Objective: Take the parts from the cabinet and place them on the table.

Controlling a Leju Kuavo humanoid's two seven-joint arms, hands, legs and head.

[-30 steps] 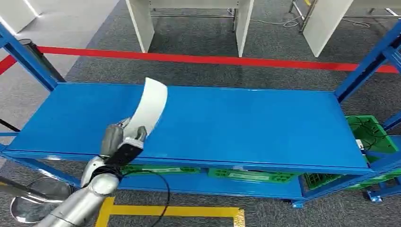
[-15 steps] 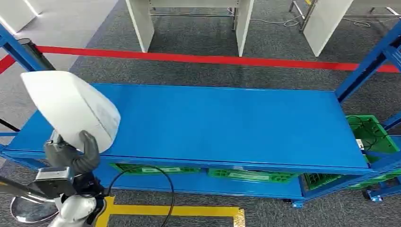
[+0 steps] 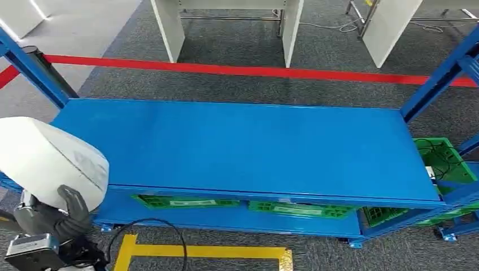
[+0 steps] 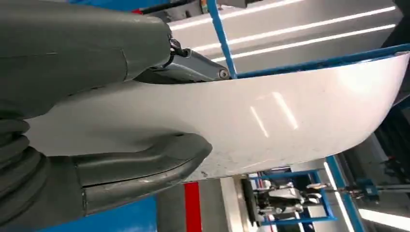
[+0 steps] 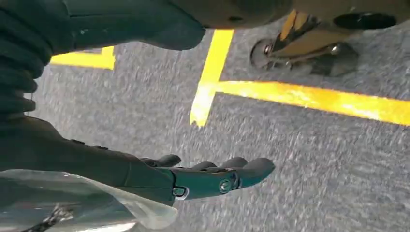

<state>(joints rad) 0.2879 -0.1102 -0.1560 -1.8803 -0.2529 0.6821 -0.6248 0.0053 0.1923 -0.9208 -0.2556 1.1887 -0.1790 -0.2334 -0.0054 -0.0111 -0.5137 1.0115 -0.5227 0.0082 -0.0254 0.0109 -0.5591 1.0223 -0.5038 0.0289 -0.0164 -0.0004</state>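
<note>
Shelving (image 3: 237, 147), blue painted metal, one broad smooth deck above three green slatted crates (image 3: 296, 209). Beyond its near-left corner, one white curved plastic part (image 3: 48, 158), glossy, held up by left hand (image 3: 48, 217), thumb and dark fingers (image 4: 145, 162) clamped along its lower edge. Right hand (image 5: 208, 176) empty, fingers extended over grey carpet (image 5: 309, 164).
</note>
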